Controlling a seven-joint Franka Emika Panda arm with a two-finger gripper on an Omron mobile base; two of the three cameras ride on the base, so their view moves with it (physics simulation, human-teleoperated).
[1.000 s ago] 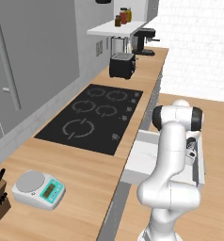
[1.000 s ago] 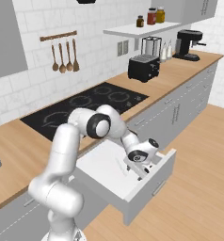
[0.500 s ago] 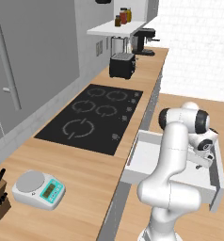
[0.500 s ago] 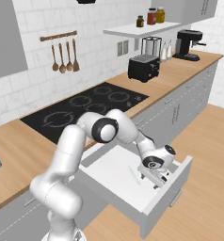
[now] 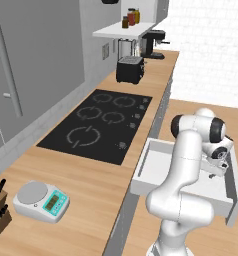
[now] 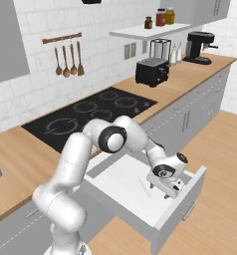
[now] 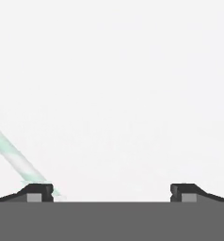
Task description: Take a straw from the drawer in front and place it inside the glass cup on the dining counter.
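Because the drawer [image 6: 155,209] is pulled well out from under the wooden counter [image 5: 91,185] that carries the black cooktop [image 5: 98,122], its white inside lies bare to the arm, which bends down into it from above. The pincer [image 6: 166,191] hangs low over the drawer floor near the front panel, pointing down. In the hand view its two dark fingertips [image 7: 38,192] stand wide apart with nothing between them, so it is open and empty. The straw [image 6: 143,186] lies flat on the drawer floor, just left of the pincer in the right base view; in the hand view it runs slantwise to one fingertip and appears to stop beside it, outside the gap. That offset fits a hand lowered to push the drawer further open from inside its front panel, not yet to pick: the straw would have to sit between the fingers before closing can catch so thin a stick. A kitchen scale [image 5: 41,201] sits at the near end of the counter, and a toaster [image 6: 152,71] at the far end.
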